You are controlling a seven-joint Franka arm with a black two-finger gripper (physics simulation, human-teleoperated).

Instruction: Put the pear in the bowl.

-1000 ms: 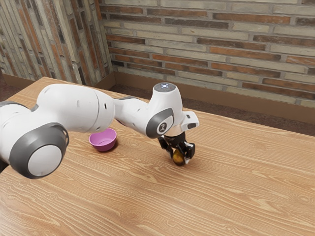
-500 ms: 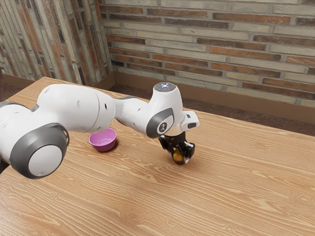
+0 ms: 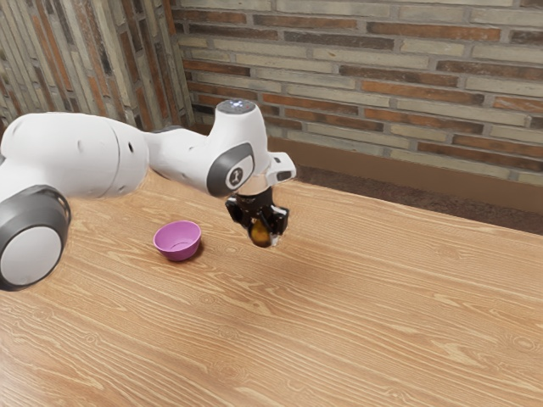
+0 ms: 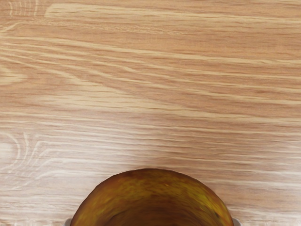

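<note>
Transport | our black two-finger pincer (image 3: 261, 231) clamped on the golden-brown, rounded pear (image 4: 153, 197) above the wood-grained surface (image 3: 365, 314) | next, we should centre it over the smooth magenta bowl (image 3: 177, 244), then lower and release

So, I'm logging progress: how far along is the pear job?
Grasping and lifting look done: the pear is in hand, held by the shut claw above the table. Remaining: carry it to the bowl, which stands toward the exterior view's left with no pear inside, and release it.
</note>
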